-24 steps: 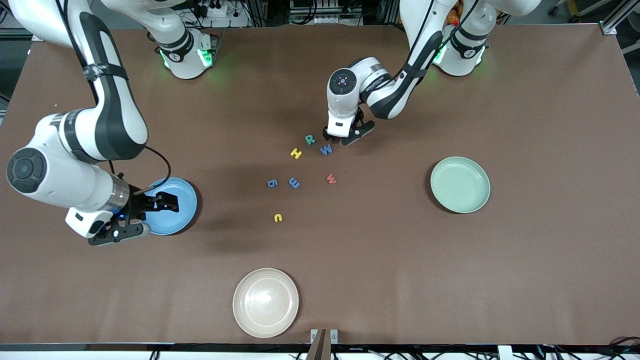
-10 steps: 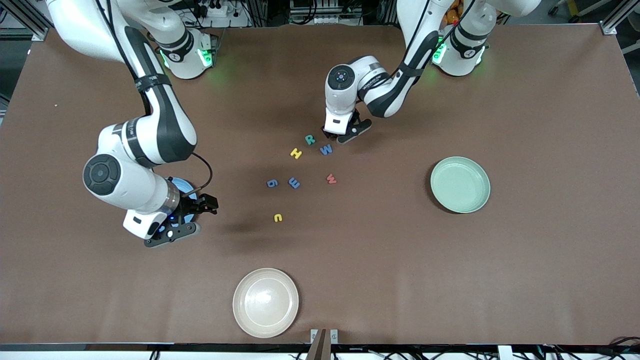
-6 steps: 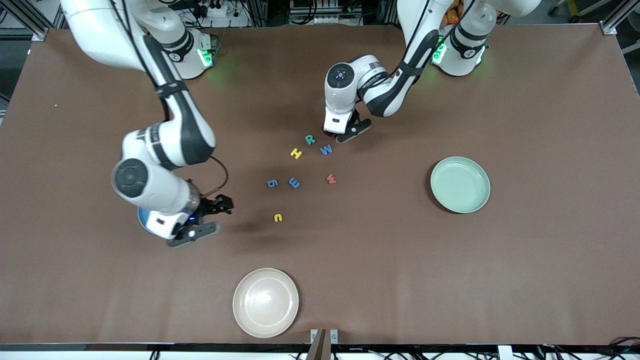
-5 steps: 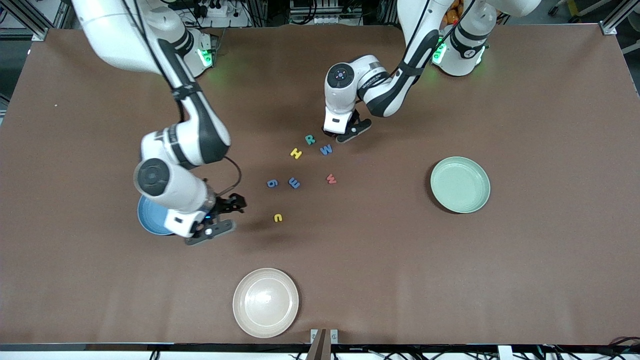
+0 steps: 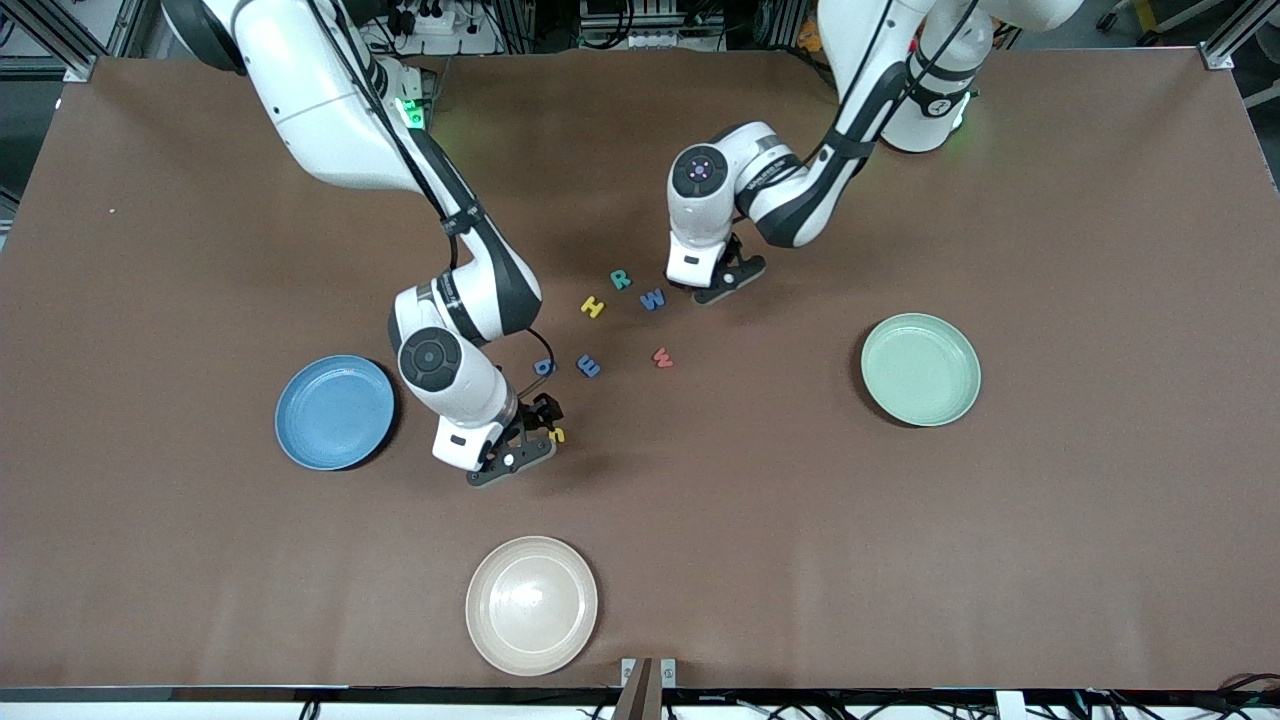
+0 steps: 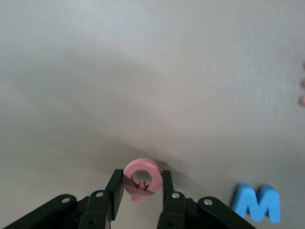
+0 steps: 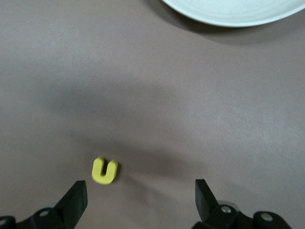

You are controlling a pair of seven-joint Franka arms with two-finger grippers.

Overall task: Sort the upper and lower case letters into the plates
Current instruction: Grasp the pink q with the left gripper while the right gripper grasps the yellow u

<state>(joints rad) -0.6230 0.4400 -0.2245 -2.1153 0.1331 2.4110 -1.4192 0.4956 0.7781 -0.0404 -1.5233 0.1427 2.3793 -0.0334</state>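
My left gripper (image 5: 713,283) (image 6: 142,191) is shut on a red Q (image 6: 142,177), low over the table beside the blue W (image 5: 653,298) (image 6: 257,203); the front view hides the Q. Teal R (image 5: 621,279), yellow H (image 5: 592,306), blue g (image 5: 543,366), blue m (image 5: 588,366) and red w (image 5: 662,357) lie mid-table. My right gripper (image 5: 530,437) (image 7: 139,198) stands open, low over the table, with the yellow u (image 5: 557,435) (image 7: 105,170) just ahead of one finger. The blue plate (image 5: 335,412) sits toward the right arm's end, the pale green plate (image 5: 920,368) toward the left arm's end.
A cream-beige plate (image 5: 531,604) (image 7: 228,9) lies near the table's front edge, nearer to the front camera than the yellow u. A small metal bracket (image 5: 647,672) sticks up at that edge.
The right arm has swung from over the blue plate to the yellow u, uncovering the plate. The left gripper has drawn in on the red Q and shifted slightly toward the left arm's end.
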